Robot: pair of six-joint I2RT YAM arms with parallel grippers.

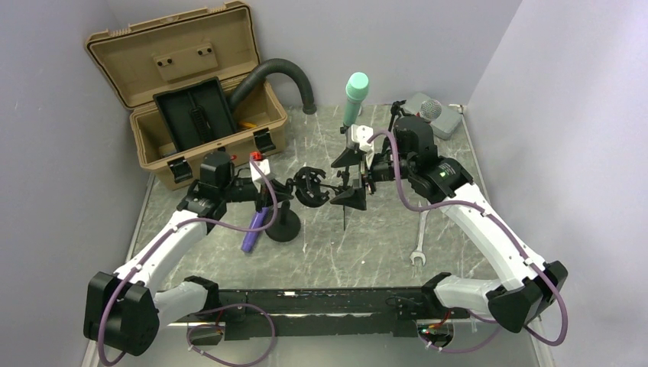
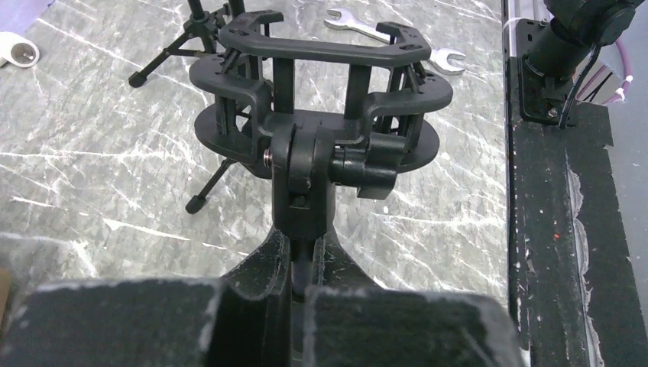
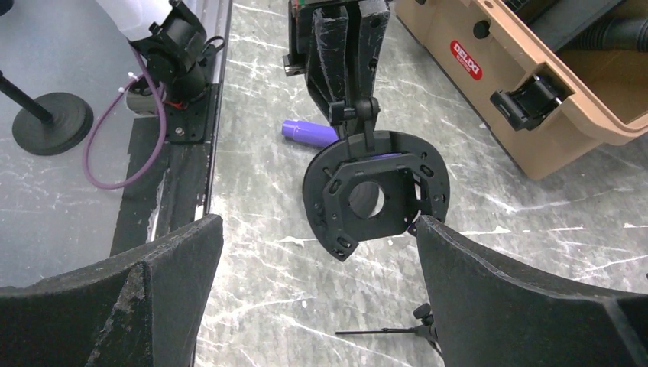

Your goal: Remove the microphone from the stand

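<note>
Microphone [image 1: 355, 92], green-capped, stands in its tripod stand [image 1: 345, 158] at upper centre. Left tool [image 2: 299, 256] pinches an empty shock mount [image 2: 317, 115] by its knuckle; right tool [image 3: 313, 229] gapes wide. Unbraced, the stand could topple when pulled.

Left arm [image 1: 170, 238]: reaches forward and to the right, elbow bent. Left gripper [image 2: 302, 256]: clamped on the black mount stem [image 2: 304, 180], a finger on either side. Right arm [image 1: 489, 229]: stretched forward and to the left, wrist aimed toward the left gripper. Right gripper [image 3: 317, 229]: jaws spread wide, gripping nothing.
</note>
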